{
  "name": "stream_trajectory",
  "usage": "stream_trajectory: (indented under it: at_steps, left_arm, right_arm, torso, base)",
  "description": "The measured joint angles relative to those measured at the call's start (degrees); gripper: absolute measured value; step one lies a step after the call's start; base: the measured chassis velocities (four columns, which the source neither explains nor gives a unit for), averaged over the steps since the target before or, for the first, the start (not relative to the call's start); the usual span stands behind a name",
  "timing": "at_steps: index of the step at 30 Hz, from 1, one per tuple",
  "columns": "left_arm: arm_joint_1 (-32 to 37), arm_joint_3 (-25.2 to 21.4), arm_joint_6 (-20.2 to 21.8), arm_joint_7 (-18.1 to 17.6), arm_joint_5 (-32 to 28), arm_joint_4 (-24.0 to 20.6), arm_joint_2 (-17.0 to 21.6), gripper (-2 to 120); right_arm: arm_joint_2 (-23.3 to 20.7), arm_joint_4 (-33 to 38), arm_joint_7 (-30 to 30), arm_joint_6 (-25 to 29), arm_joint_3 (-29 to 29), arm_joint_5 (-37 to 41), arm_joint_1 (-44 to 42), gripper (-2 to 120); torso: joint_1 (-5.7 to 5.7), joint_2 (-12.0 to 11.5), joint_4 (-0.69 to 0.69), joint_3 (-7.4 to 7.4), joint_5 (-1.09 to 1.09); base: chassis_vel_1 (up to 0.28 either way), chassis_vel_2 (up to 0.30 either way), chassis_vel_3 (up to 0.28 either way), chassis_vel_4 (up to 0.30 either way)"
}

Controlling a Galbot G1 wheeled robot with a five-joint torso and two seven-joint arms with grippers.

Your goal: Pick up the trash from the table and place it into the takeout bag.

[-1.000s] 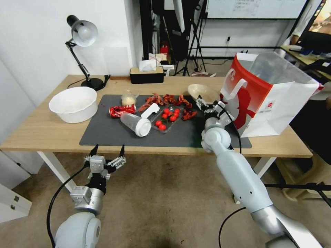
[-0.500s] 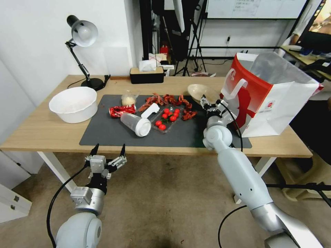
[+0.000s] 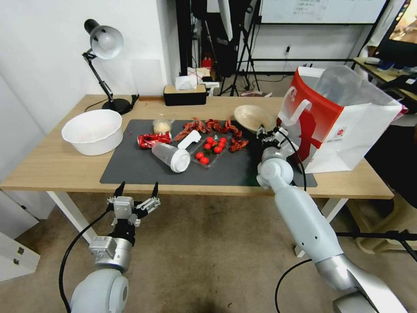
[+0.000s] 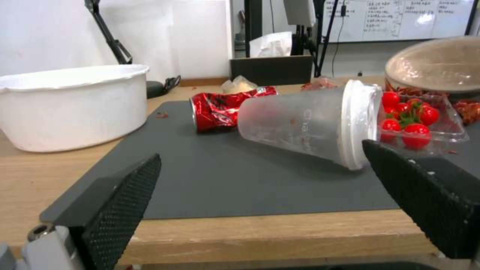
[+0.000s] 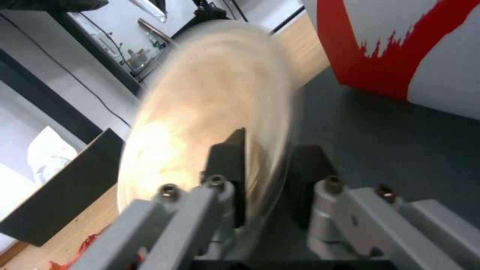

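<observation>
Beige shallow bowl (image 3: 253, 117) has tilted up (rim pinched by right gripper (image 3: 263, 131)).

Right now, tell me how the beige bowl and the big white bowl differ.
The beige shallow bowl is tilted on edge, its rim pinched in the right end effector beside the takeout bag; the big white bowl stands upright and untouched at the table's left end. The beige one is shallow and smaller; the white one is deep and larger. The left end effector hangs open just in front of the table edge, above table height. Both bowls look empty.
</observation>
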Motion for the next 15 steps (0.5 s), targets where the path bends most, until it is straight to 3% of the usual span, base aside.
stream_trajectory:
  at_steps: [4,15]
  left_arm:
    - [-0.01,0.05,-0.01,0.01,0.03,-0.05,-0.02,100]
    - [-0.09,0.11,-0.03,0.06,0.42,0.25,0.01,100]
  right_arm:
    - [0.05,0.01,0.00,0.03,0.09,-0.06,-0.05,1]
    - [-1.35,3.65,-1.09,0.99,1.14,-1.00,-0.59,0]
  torso:
    - [0.00,0.00,0.00,0.00,0.00]
    - [0.00,0.00,0.00,0.00,0.00]
  base:
    - [0.000,0.000,0.000,0.000]
    - [0.000,0.000,0.000,0.000]
